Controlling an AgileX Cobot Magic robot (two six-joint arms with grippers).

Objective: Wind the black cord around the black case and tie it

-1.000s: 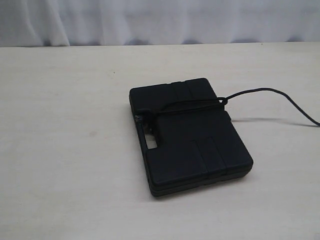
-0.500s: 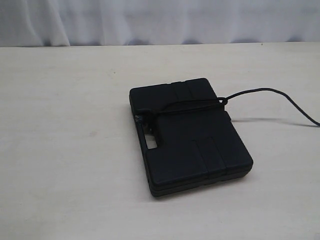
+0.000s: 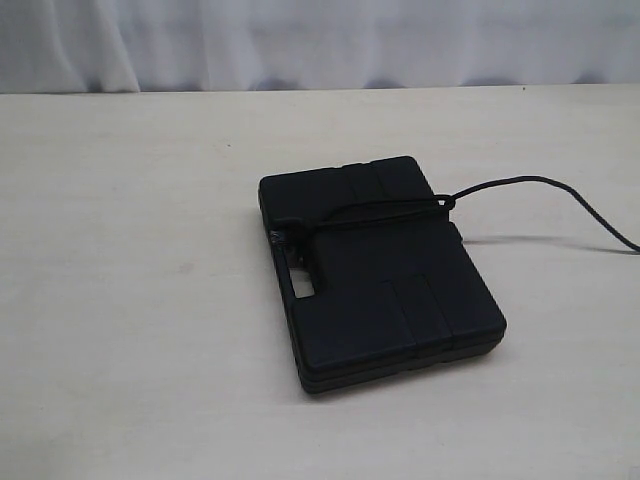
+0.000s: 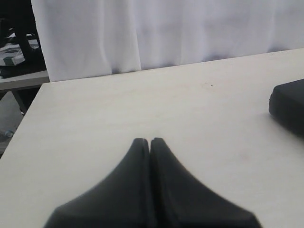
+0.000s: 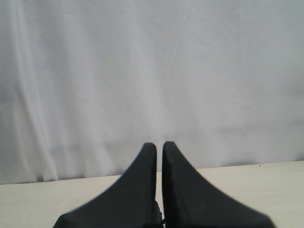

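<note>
The black case (image 3: 400,290) lies flat on the table, right of centre in the exterior view. The black cord (image 3: 385,211) runs across its lid to a frayed knot (image 3: 282,238) beside the handle slot. Its loose length arcs off the case's right edge and leaves the view on the right. Neither gripper shows in the exterior view. My left gripper (image 4: 150,140) is shut on nothing above bare table, with a corner of the case (image 4: 289,105) off to one side. My right gripper (image 5: 159,145) is shut, a hairline gap between the fingers, facing the curtain.
The pale wooden table (image 3: 130,300) spreads around the case. A white curtain (image 3: 320,40) hangs behind its far edge. In the left wrist view the table's corner (image 4: 45,88) shows, with dark equipment (image 4: 16,47) beyond it.
</note>
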